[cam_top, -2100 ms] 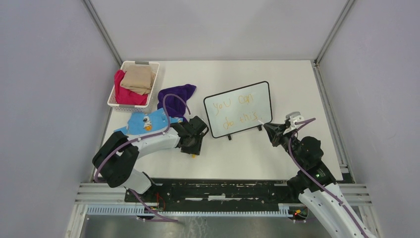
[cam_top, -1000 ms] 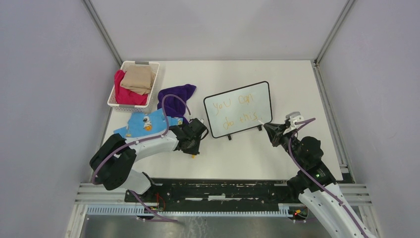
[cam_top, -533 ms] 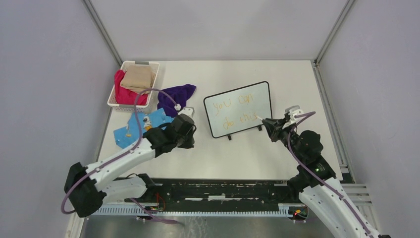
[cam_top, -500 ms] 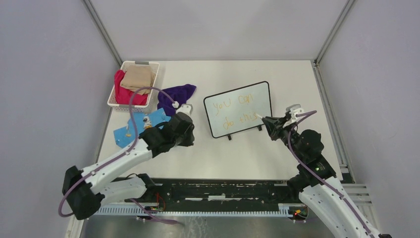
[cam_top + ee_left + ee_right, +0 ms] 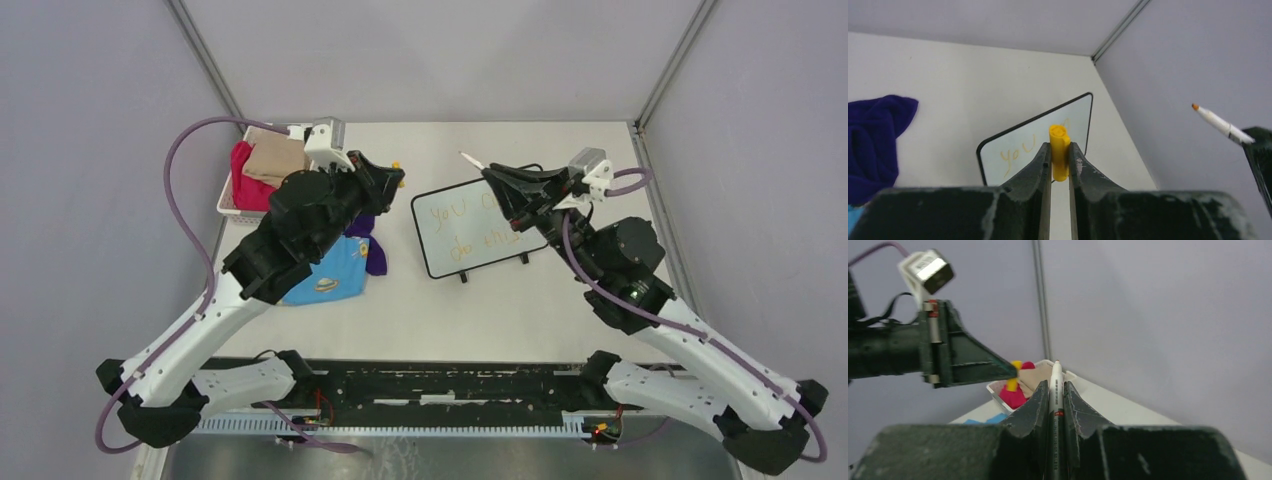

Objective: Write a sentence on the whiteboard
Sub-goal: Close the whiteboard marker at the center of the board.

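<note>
Step in hand: I judge the writing finished. Both arms hover above the table (image 5: 500, 320) with pen and cap apart in the air, so recapping looks like the job now.
Left gripper (image 5: 387, 178): closed on the yellow cap (image 5: 1059, 137), which is pinched between the two fingers crosswise to them, with its ends sticking out on either side.
Right gripper (image 5: 497, 176): clamped on the marker (image 5: 1055, 377), whose barrel lies along the jaws with the orange tip out front.
Whiteboard (image 5: 440, 235): propped on the table right of centre, below the right gripper.
Sentence (image 5: 470, 245): two lines of thin yellow-orange handwriting. I read "you" and "do this"; the arm hides the rest of the top line.
Next move: I would bring the tip and the cap's mouth onto one axis, then press them together. The target is small, so little tilt is allowed.
Materials: the board is glossy white with a thin black frame, rounded corners and small black feet. The marker has a slim white barrel, and the cap is a short plastic cylinder.
</note>
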Motion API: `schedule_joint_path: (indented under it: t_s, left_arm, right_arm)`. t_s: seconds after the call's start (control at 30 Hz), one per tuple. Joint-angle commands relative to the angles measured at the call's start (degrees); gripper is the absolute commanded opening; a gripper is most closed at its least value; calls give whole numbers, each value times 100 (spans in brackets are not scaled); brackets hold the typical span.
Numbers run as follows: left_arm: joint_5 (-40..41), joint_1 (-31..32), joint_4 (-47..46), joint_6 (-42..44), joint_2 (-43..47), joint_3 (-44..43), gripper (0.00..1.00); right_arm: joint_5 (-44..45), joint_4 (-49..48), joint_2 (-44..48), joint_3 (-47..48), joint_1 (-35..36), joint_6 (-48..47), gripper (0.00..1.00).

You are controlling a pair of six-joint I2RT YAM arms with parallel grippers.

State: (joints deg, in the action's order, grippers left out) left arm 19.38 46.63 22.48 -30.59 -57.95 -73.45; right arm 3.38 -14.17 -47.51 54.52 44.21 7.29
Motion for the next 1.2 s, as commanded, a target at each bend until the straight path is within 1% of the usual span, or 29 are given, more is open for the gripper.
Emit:
schedule_joint_path:
  t_s: [0.0,0.13,0.2,0.3,0.37,0.43,0.5,0.57,0.6,0.63,0.7,0.83,1.0,1.17]
  left_arm:
    - [-231,-76,-1474,-10,-353,-378,2]
    - [-591,-153,-2210,-451,-486,-542,2]
    - [-796,-259,-2584,-768,-467,-511,2]
    - [-1291,-493,-3128,-1419,-399,-327,2]
    - [-1646,-667,-3551,-1927,-338,-153,2]
    - [-1897,-795,-3977,-2513,-280,84,2]
    - [-2186,-897,-4357,-3089,-225,327,2]
    - [-2393,-959,-4748,-3570,-202,560,2]
    - [-2481,-963,-4941,-3767,-206,651,2]
    - [-2591,-963,-5140,-3931,-207,716,2]
    - [-2803,-963,-5311,-4180,-227,795,2]
    - [-3064,-963,-5392,-4307,-190,896,2]
    - [-3090,-955,-5394,-4466,-86,1105,2]
    - [-3151,-900,-5403,-4535,-6,1250,2]
  right_arm:
    - [1716,-739,-321,402,1204,-1302,0]
    - [3291,-1676,-213,-346,2343,-2423,0]
    - [3799,-2410,-100,-816,2754,-3016,0]
    - [4122,-3352,32,-1411,3297,-3819,0]
    - [4400,-4234,-11,-1742,3704,-4500,0]
    - [4714,-5710,-169,-2101,4201,-5681,0]
    - [4676,-7088,-421,-2408,4644,-6735,0]
    - [4505,-7931,-706,-2488,4927,-7437,0]
    - [4389,-8157,-816,-2483,5012,-7600,0]
    - [4299,-8292,-876,-2473,5049,-7657,0]
    - [4128,-8241,-884,-2409,5076,-7462,0]
    - [3790,-7685,-661,-2213,5073,-6662,0]
    - [3541,-7362,-855,-1779,5070,-6500,0]
    - [3393,-7169,-1034,-1541,5065,-6346,0]
